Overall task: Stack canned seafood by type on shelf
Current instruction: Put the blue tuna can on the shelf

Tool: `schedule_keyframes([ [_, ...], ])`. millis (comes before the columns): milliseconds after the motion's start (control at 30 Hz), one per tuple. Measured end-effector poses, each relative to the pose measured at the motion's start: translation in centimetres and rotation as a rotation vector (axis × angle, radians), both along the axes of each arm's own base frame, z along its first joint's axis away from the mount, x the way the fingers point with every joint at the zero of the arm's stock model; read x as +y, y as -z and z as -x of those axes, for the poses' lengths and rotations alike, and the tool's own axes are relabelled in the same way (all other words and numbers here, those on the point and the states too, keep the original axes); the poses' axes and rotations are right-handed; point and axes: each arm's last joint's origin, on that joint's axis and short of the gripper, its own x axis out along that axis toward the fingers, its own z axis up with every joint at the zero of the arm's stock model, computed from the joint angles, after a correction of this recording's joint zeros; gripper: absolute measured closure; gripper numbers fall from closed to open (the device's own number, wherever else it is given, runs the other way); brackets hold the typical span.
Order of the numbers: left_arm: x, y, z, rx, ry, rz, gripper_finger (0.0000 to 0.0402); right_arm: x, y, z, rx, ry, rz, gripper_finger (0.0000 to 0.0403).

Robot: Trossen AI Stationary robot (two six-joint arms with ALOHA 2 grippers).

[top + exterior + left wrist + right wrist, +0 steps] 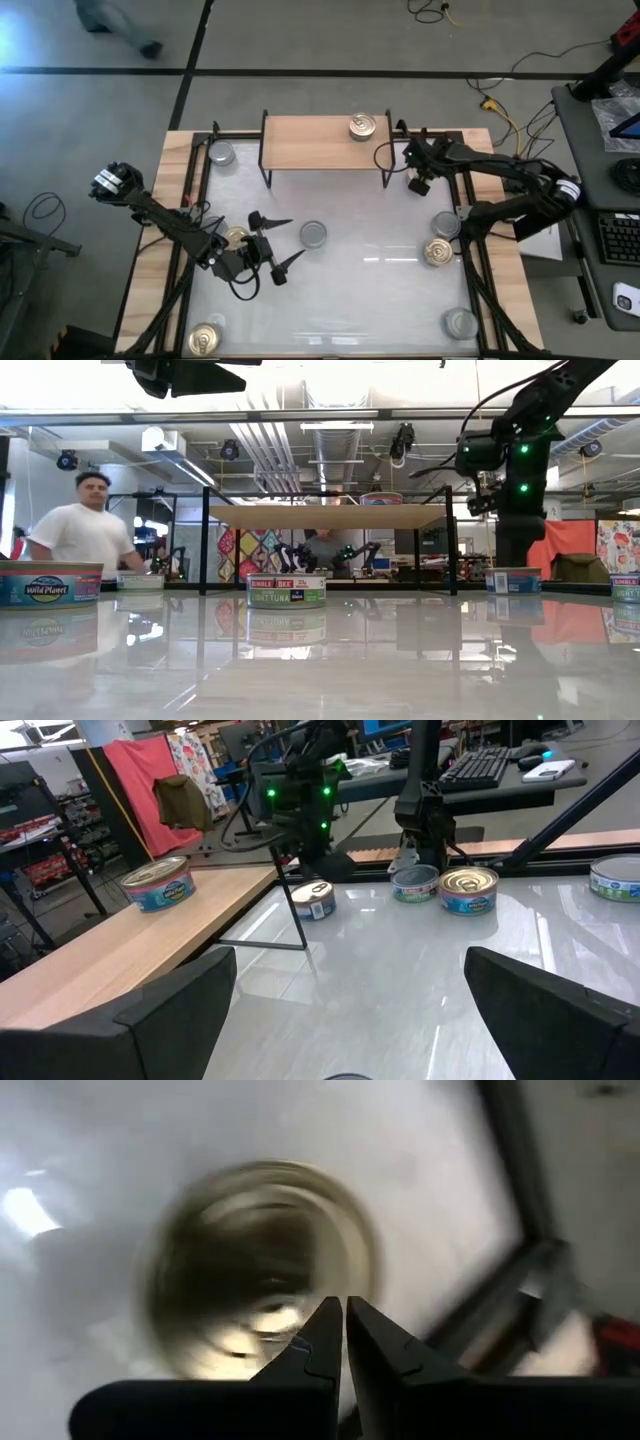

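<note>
The shelf (325, 143) stands at the table's far edge and carries one gold-topped tin (362, 126) near its right end. Other tins of canned seafood rest on the white table: a silver one at the centre (313, 234), a gold one (237, 237) by my left arm, and a silver (446, 224) and gold (438, 251) pair at the right. My left gripper (280, 245) hovers open and level, left of the centre tin, with nothing between its fingers. My right gripper (345, 1308) is shut, tipped down over a tin (313, 900) beside the shelf's right leg.
More tins lie at the near left corner (205, 338), the near right corner (460, 322) and left of the shelf (221, 153). A black metal frame (470, 270) borders the white table. A person (80, 525) stands in the room beyond the table.
</note>
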Motion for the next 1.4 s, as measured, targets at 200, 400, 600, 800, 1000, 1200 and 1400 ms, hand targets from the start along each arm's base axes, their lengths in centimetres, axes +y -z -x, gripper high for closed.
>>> schedule_keyframes([
  [200, 0.0, 0.0, 0.0, 0.000, -0.001, 0.000, 0.0025, 0.3, 0.8, -0.5, -0.070, -0.056, -0.152, 0.0390],
  [400, 0.0, 0.0, 0.0, 0.000, -0.001, 0.000, 0.0025, 1.0, 0.4, -0.7, -0.157, -0.040, -0.309, 0.0390],
  [600, 0.0, 0.0, 0.0, 0.000, -0.001, 0.000, 0.0025, 2.5, -0.7, -1.5, -0.235, -0.016, -0.426, 0.0390],
  [800, 0.0, 0.0, 0.0, 0.000, -0.001, 0.000, 0.0025, 5.5, -0.7, -3.0, -0.218, -0.020, -0.462, 0.0390],
  [1000, 0.0, 0.0, 0.0, -0.004, -0.001, 0.003, 0.0025, 8.9, -1.2, -4.1, -0.143, -0.101, -0.422, 0.0390],
  [1200, 0.0, -0.1, 0.0, -0.014, -0.001, 0.011, 0.0025, 9.1, -1.5, -3.7, -0.046, -0.021, -0.179, 0.0390],
  [1400, 0.0, -0.1, 0.0, -0.014, -0.001, 0.012, 0.0025, 8.7, -1.1, -3.2, -0.021, 0.084, -0.007, 0.0390],
])
